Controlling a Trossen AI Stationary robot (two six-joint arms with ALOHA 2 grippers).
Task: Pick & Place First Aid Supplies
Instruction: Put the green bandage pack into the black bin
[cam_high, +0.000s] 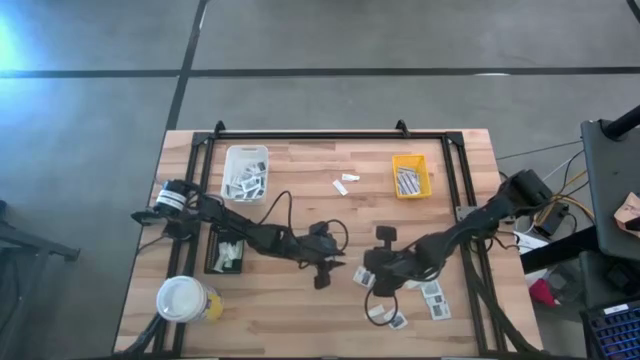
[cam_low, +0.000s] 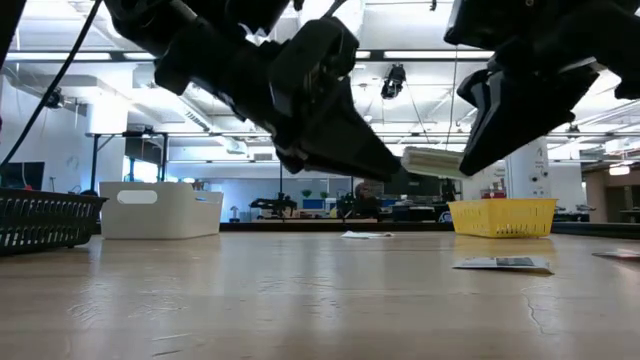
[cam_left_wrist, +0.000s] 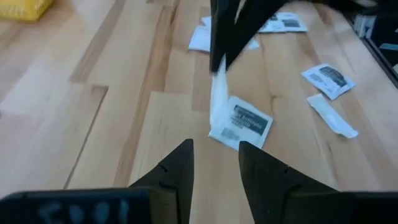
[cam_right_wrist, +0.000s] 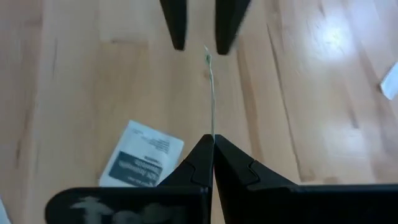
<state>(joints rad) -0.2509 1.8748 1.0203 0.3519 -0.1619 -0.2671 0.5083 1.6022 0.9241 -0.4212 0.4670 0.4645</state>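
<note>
I see a wooden tabletop (cam_high: 300, 170) standing on grey concrete floor, with a bright open workspace behind it in the low view. A white tray (cam_high: 246, 172) sits toward eleven o'clock, a yellow tray (cam_high: 410, 176) toward one, a black tray (cam_high: 226, 252) at nine, a white-lidded cup (cam_high: 185, 299) at seven. My right end effector (cam_right_wrist: 212, 144) is pinched closed on a thin white packet (cam_right_wrist: 211, 93), held edge-on above the tabletop near centre. My left end effector (cam_left_wrist: 216, 163) faces it, fingers apart, holding nothing. More packets (cam_high: 432, 297) lie loose around five o'clock.
</note>
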